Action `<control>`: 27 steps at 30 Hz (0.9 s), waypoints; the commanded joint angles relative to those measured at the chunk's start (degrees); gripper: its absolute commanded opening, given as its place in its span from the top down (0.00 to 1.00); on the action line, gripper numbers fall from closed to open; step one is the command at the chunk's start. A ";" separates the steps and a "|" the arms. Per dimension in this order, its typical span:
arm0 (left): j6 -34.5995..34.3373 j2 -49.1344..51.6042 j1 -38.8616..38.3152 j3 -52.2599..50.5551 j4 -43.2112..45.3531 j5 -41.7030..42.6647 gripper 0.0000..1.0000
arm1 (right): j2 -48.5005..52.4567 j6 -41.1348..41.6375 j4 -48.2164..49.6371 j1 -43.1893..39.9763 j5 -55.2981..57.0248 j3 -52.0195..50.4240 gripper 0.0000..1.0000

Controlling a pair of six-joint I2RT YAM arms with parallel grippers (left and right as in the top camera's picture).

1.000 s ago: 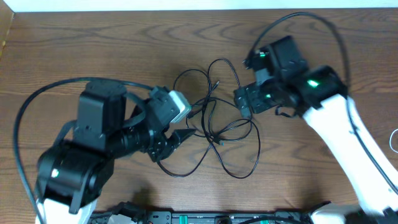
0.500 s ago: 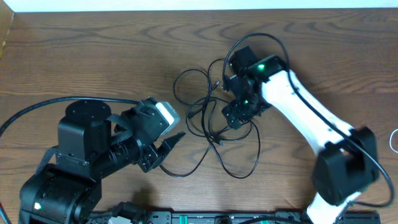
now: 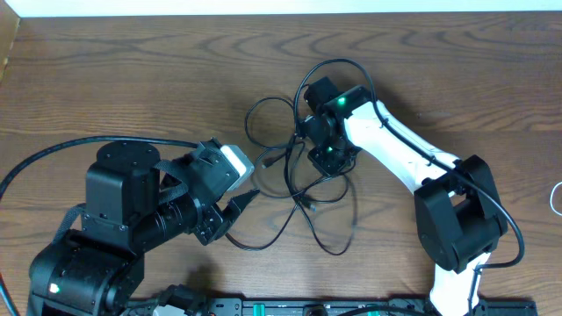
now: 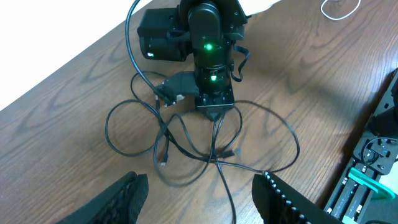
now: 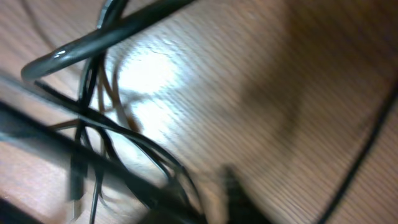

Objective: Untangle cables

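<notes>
The black cable [image 3: 312, 204] lies in tangled loops on the middle of the wooden table, and its crossing strands [image 4: 214, 160] also show in the left wrist view. A white cable [image 3: 556, 195] barely shows at the right edge, apart from the tangle; it is in the top right corner [image 4: 339, 7] of the left wrist view. My right gripper [image 3: 325, 161] points down into the top of the tangle, fingers drawn together on black strands [image 4: 214, 115]. The right wrist view is blurred, with black strands [image 5: 124, 143] close up. My left gripper [image 3: 246, 200] hangs open left of the tangle [image 4: 202, 205], nothing between its fingers.
The right arm's thick black wire [image 3: 351, 66] arcs over the tangle's far side. A black rail with green parts [image 3: 263, 307] runs along the table's front edge and shows at the right [image 4: 373, 168] of the left wrist view. The table's far edge meets a white wall.
My right arm has swung left and come down onto the tangle, and its jaws have closed. My left arm drew back toward the lower left, then held still.
</notes>
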 commanded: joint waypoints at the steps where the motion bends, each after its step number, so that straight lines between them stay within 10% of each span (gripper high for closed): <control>1: 0.09 -0.15 0.15 0.61 -0.15 -0.55 0.41 | 0.00 0.63 0.22 0.92 -3.34 -0.02 0.99; 27: 0.13 0.68 0.15 0.59 -2.64 -0.57 0.40 | -32.20 7.91 1.55 0.04 2.82 27.17 0.99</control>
